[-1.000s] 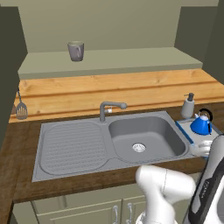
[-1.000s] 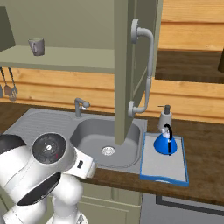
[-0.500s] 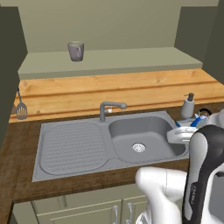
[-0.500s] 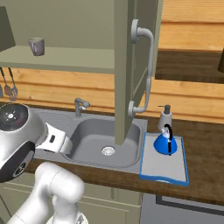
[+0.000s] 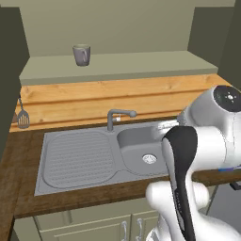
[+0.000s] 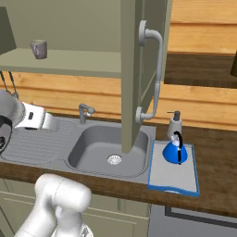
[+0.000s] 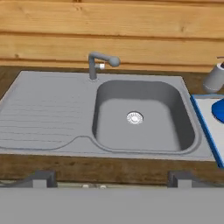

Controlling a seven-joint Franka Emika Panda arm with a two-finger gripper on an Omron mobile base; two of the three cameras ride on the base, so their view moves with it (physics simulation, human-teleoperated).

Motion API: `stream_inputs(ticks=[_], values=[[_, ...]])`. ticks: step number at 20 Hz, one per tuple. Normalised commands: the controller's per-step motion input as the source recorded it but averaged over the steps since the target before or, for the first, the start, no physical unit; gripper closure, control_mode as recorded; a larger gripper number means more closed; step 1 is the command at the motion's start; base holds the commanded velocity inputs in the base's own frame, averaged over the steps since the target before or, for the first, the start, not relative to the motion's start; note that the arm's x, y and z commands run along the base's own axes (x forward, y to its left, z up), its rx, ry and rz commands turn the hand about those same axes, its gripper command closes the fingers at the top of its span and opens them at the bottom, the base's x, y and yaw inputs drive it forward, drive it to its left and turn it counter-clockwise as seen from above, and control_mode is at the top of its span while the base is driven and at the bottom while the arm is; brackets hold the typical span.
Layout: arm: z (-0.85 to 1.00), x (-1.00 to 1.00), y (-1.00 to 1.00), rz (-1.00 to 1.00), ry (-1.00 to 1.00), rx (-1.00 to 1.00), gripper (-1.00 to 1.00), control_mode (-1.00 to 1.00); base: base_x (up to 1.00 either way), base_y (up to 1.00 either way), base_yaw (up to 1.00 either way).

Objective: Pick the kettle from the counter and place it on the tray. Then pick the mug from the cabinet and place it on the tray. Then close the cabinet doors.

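Jaws wide and empty, the two-finger gripper (image 7: 111, 178) faces the sink while the plain grey mug (image 5: 82, 54) waits on the shelf high above, the open olive-green cabinet door (image 6: 134, 74) risking a clip.

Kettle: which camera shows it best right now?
The right base view: the whole kettle stands on the tray, beside the soap bottle. The hand view catches just a blue sliver at its right edge. In the left base view, the arm covers that spot.

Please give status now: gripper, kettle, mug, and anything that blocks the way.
Gripper open, empty, over the sink. Kettle already on the tray. Mug on the cabinet shelf, untouched. Open cabinet door hangs above the sink.
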Motion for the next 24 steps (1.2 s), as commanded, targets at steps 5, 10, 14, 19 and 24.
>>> stream_inputs(ticks=[5, 10, 14, 19, 24], values=[[0.36, 0.43, 0.34, 0.03, -0.07, -0.21, -1.00, -1.00, 0.00, 0.00, 0.00], [0.55, 0.23, 0.14, 0.06, 0.00, 0.00, -1.00, -1.00, 0.00, 0.00, 0.00], [0.53, 0.21, 0.07, 0.06, 0.00, 0.08, -1.00, -1.00, 0.00, 0.00, 0.00], [0.35, 0.48, 0.10, 0.07, -0.04, 0.05, -1.00, -1.00, 0.00, 0.00, 0.00], [0.41, 0.61, 0.04, 0.02, 0.00, 0.00, -1.00, -1.00, 0.00, 0.00, 0.00]])
